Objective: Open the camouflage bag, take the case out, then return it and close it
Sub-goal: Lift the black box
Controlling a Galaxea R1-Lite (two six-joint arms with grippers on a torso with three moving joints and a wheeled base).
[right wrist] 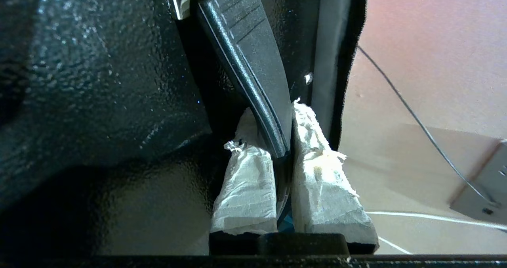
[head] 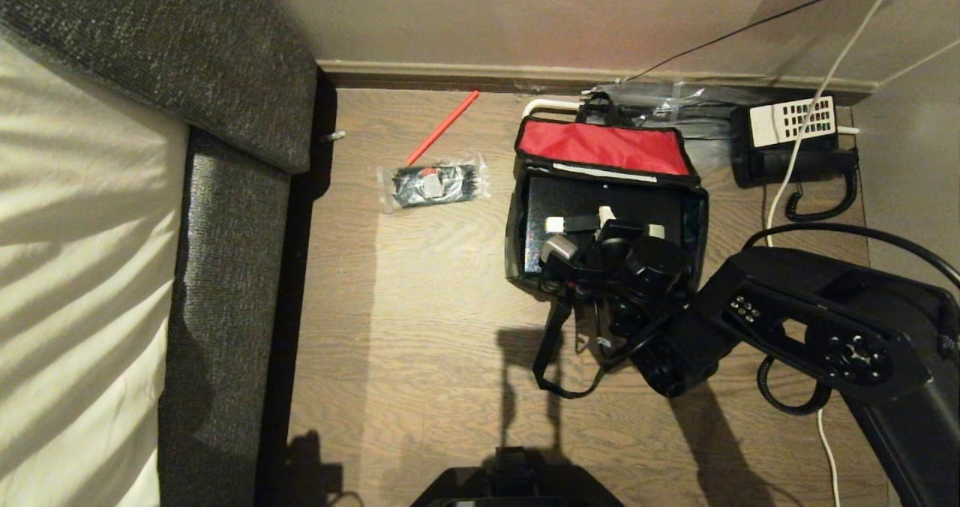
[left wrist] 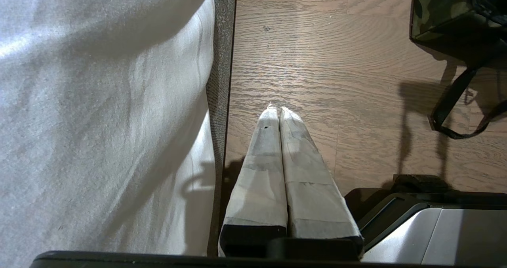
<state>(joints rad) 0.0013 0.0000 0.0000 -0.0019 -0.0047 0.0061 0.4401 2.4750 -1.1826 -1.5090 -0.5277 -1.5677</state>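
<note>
Wood-grain floor underfoot, bounded at the far side by a pale wall and skirting, with a grey upholstered bed edge and white sheet along the robot's left. Lay open on the floor near the wall: the camouflage bag, red-lined flap thrown back toward the wall, one black strap trailing loose over the boards toward the robot. Sat inside the open bag: the case, black and speckled, flat on its back, pale strap ends showing on top.

Reached into the bag from the right: the right gripper, taped fingers pinched narrow on the case's black strap handle, handle running up between the two pads in the right wrist view, glossy case surface filling the side of that view. Hung parked low beside the bed edge: the left gripper, white-wrapped fingers pressed together with nothing between them, pointed down at bare floor, well apart from the bag.

Lay left of the bag: a clear plastic packet of black items, and just beyond it a red stick angled toward the skirting. Stood right of the bag, near the wall: a black telephone with white keypad and coiled cord.
</note>
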